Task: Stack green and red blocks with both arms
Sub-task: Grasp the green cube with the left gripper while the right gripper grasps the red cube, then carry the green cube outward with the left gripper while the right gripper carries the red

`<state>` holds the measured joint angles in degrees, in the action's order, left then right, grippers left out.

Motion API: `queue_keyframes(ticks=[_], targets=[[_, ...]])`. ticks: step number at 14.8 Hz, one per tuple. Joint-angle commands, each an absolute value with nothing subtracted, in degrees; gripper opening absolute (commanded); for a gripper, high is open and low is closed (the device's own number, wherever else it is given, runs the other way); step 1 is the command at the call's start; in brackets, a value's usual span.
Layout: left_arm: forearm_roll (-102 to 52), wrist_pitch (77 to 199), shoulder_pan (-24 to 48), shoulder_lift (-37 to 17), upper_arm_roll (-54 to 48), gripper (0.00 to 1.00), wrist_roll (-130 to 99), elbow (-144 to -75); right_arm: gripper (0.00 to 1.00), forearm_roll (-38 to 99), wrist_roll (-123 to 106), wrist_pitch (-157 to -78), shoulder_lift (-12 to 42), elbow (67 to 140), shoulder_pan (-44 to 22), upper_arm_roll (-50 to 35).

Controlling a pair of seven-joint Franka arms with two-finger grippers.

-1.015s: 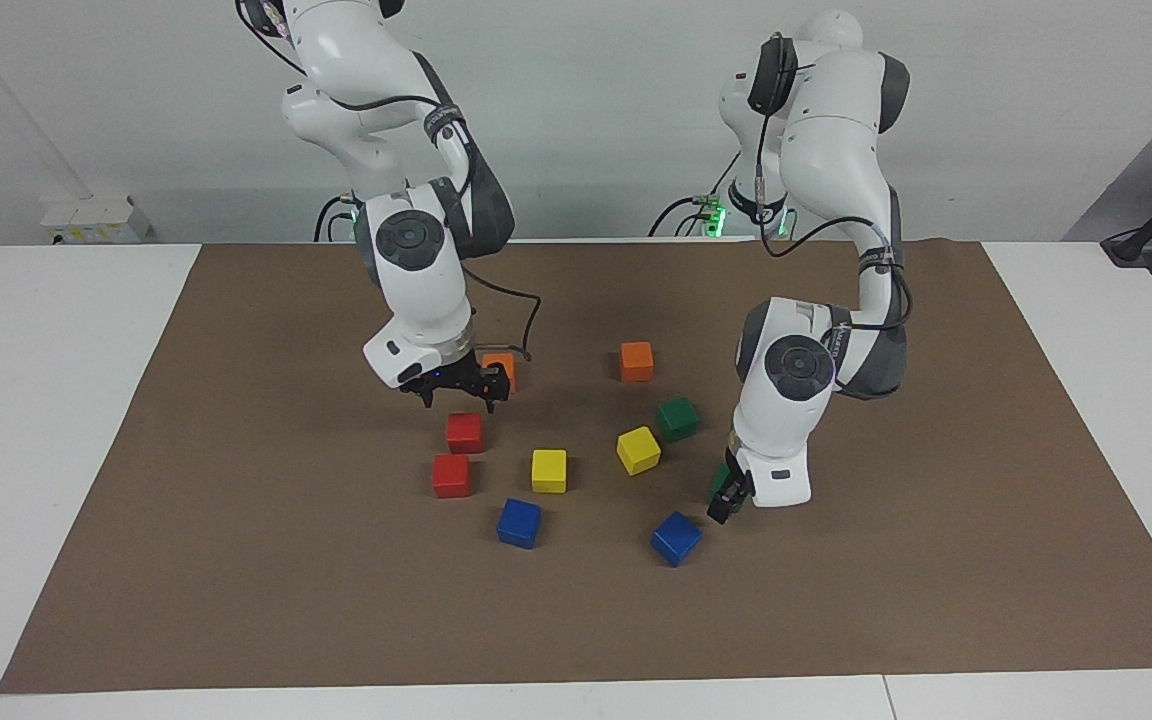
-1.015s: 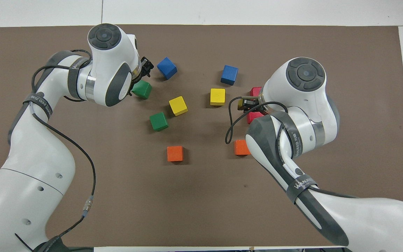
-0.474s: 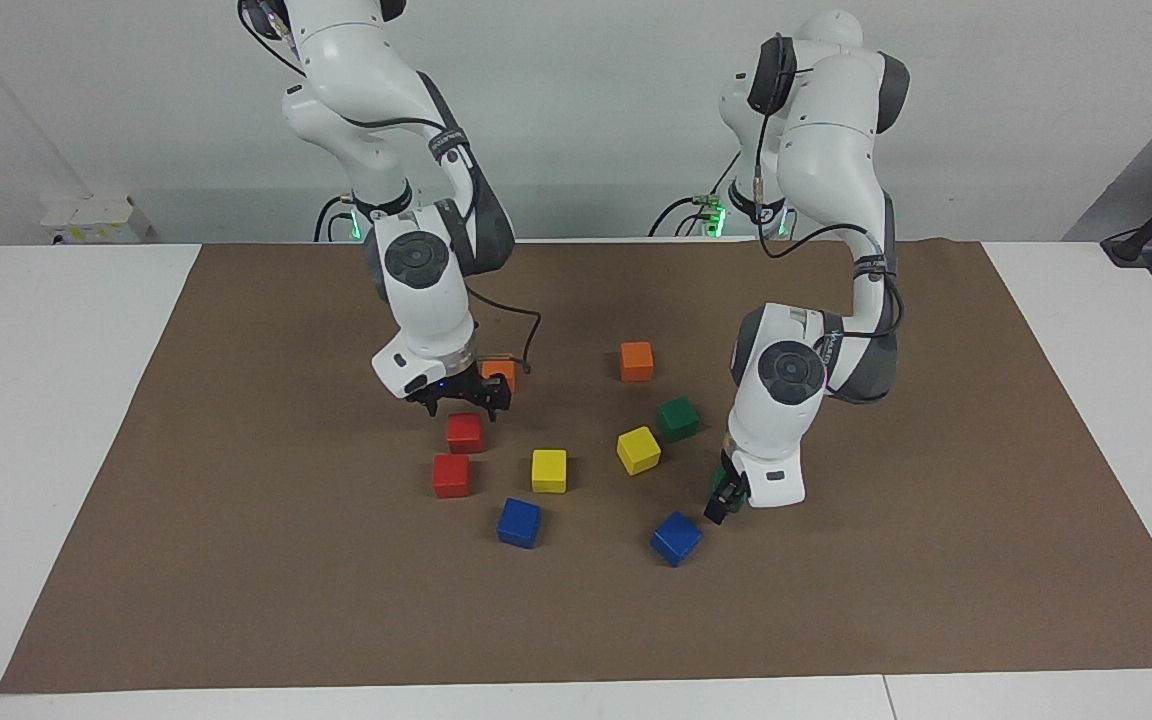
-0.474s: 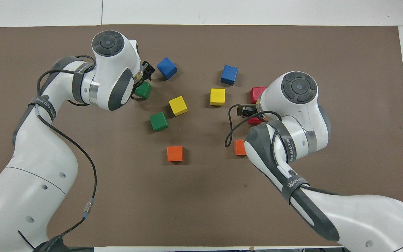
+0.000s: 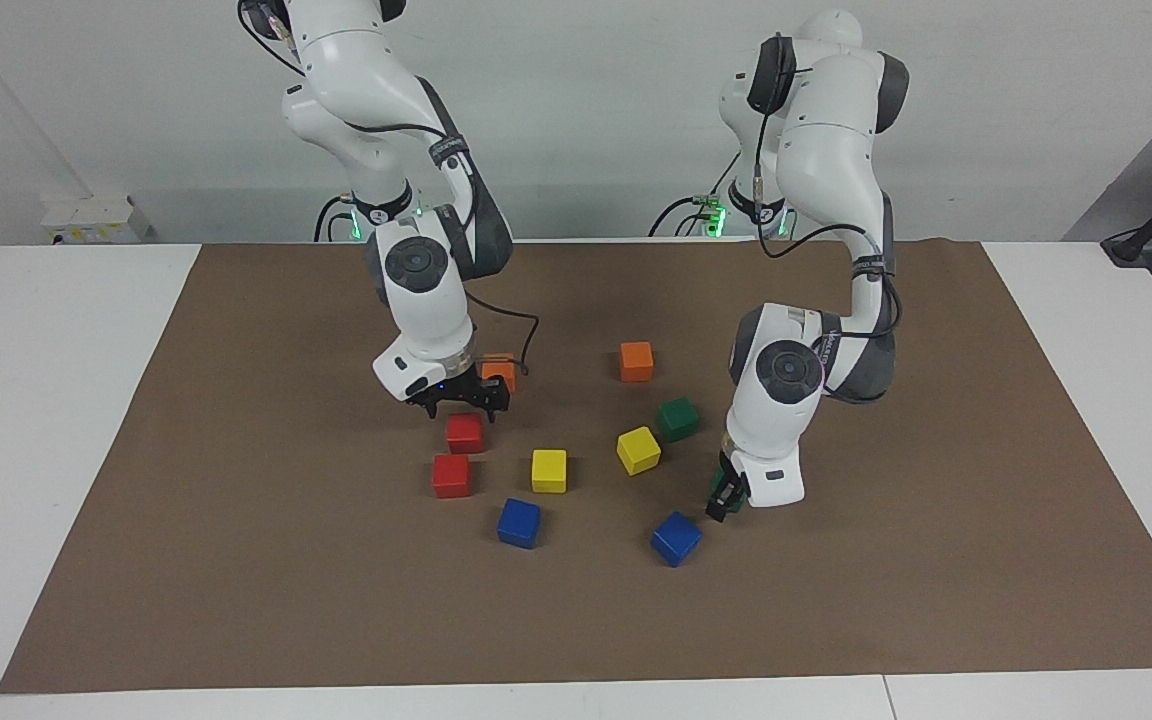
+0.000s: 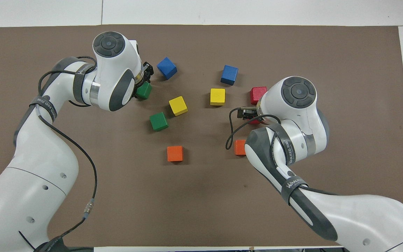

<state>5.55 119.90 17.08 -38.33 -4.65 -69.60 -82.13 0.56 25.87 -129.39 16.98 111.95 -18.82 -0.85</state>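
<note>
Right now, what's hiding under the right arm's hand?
A red block sits on the mat right under the right hand. From above, the hand and arm cover most of that block, so only a red sliver shows.

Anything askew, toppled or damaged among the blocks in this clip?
Nothing stands out. All ten blocks lie flat and apart on the brown mat, unstacked. The left gripper is down at a green block; the right gripper hangs over a red block.
</note>
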Motion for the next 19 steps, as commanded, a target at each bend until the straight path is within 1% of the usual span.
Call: queue_keyframes(ticks=[1,2,3,4,6,9,11,14,15,16,17,19], targets=[[6.86,121.38,18.02,-36.47,-3.87,0.36,-71.19,-84.81,1.0,1.23,23.2,-130.87,16.08,113.64,-17.84,-1.06],[6.86,121.38,18.02,-36.47,-3.87,0.24,-71.19,-84.73,1.0,1.23,23.12,-130.87,16.17,113.64,-17.93,-1.05],[6.94,120.33,17.84,-36.47,-3.87,0.06,-70.84,-84.2,1.0,1.23,23.12,-130.87,16.35,113.64,-17.93,-1.05],[7.81,119.63,17.23,-36.47,-3.78,0.0,-70.06,-83.94,1.0,1.14,23.03,-131.04,16.61,113.64,-17.84,-1.05],[9.67,118.22,14.87,-34.73,-4.04,0.0,-60.62,-83.85,1.0,1.14,23.11,-132.27,17.05,113.73,-17.84,-1.05],[5.21,113.13,7.23,-28.32,-4.4,0.0,-29.46,-87.26,1.0,1.14,22.41,-133.67,18.02,113.91,-17.58,-1.05],[3.87,112.24,4.59,-23.75,-4.13,0.0,-20.33,-91.65,1.0,1.23,22.59,-133.95,18.19,113.99,-17.58,-1.05],[3.96,113.98,1.94,-19.96,-4.13,0.0,-10.51,-97.81,1.0,1.14,22.76,-133.86,18.11,113.99,-17.58,-1.05],[3.87,115.39,0.54,-19.6,-4.13,0.0,-3.93,-99.21,0.77,1.23,23.02,-133.51,18.19,113.99,-17.58,-1.05],[3.52,116.1,-1.13,-19.25,-4.22,0.0,1.09,-99.58,0.34,1.23,23.11,-132.98,18.11,113.91,-17.58,-1.05],[3.43,116.36,-2.53,-19.34,-4.31,0.0,3.67,-99.58,0.0,1.23,23.12,-132.11,18.19,113.47,-17.58,-1.05],[3.43,117.76,-3.42,-20.3,-4.22,0.0,6.4,-99.67,0.0,1.06,23.12,-130.87,18.11,113.03,-17.84,-1.05]])
